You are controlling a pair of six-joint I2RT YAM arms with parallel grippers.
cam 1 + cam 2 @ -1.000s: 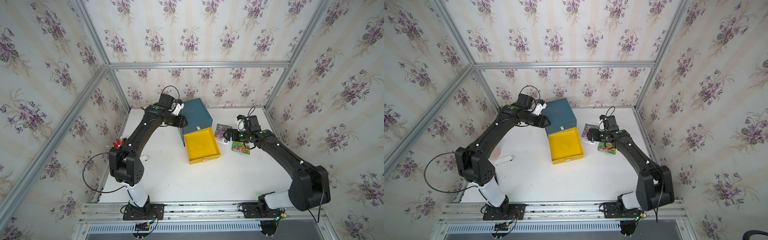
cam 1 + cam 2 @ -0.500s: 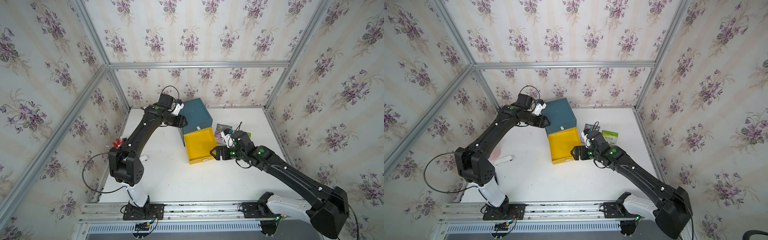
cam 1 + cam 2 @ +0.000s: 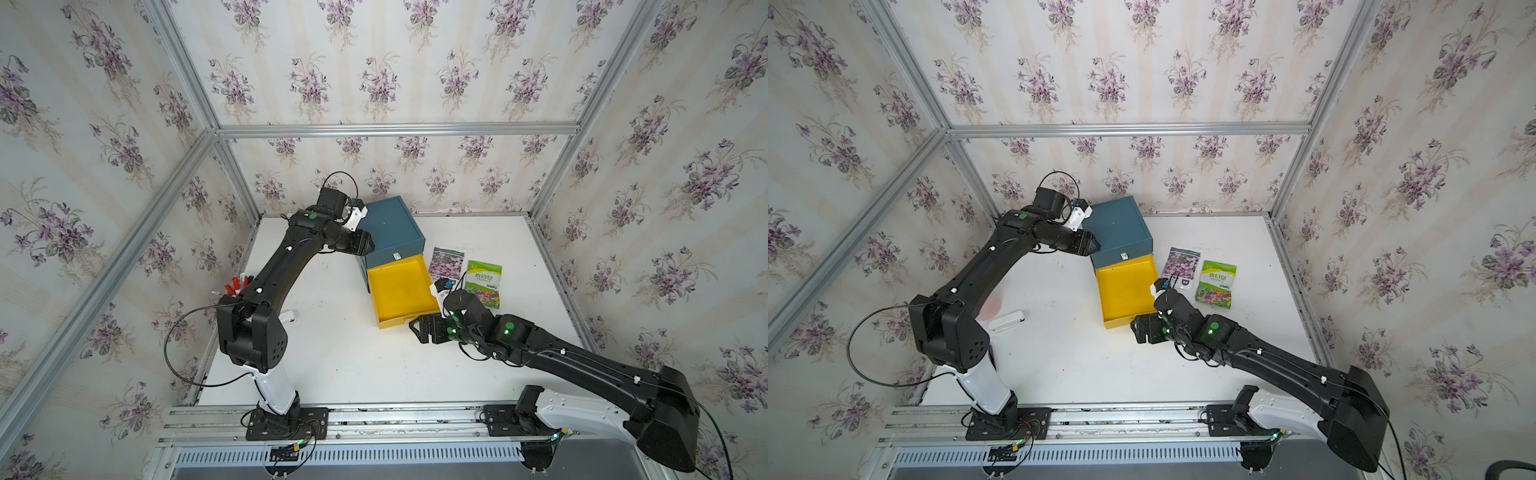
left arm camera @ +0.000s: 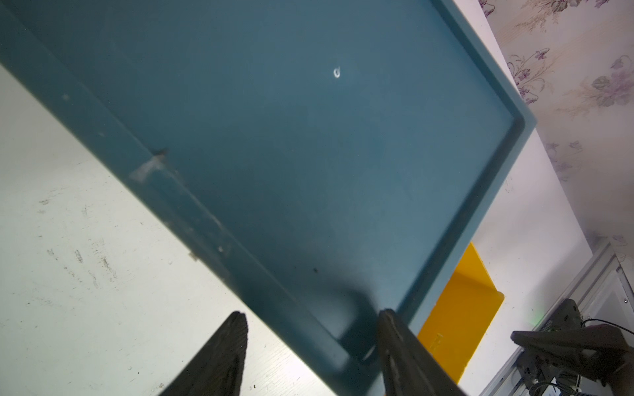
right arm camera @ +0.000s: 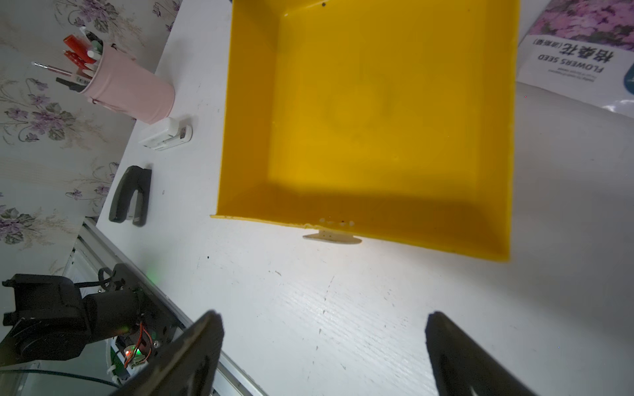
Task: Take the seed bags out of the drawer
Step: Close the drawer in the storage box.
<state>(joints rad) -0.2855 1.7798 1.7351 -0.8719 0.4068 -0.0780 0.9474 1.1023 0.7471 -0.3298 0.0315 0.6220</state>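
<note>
Clearing the drawer: we judge this step all but done. The drawer [image 5: 377,103] stands pulled out of the cabinet [image 3: 392,224], and its yellow floor shows bare in the right wrist view.
Bags: two show, the grey bag [image 3: 446,262] and the green bag [image 3: 483,282]. Both lie flat on the bench [image 3: 353,353], side by side just right of the drawer. We see no third bag and cannot tell whether one lies underneath.
Right tool [image 5: 322,319]: spread wide and empty, hovering over the bench before the drawer's front wall, near the handle [image 5: 332,237].
Left tool [image 4: 312,314]: open and empty, hovering over the cabinet's top rim near a corner.
Doing it well: we would check the drawer's corners from the wrist. We would keep the right jaws clear of front wall and handle so nothing slides, and keep the forearm off the glossy bags.
Grey bag axis: roughly along the drawer's side, face up, grey top toward the back wall, white lettered strip toward our bases.
Green bag axis: nearly parallel, slightly tilted, green header toward the back wall, flower photo nearer us.
</note>
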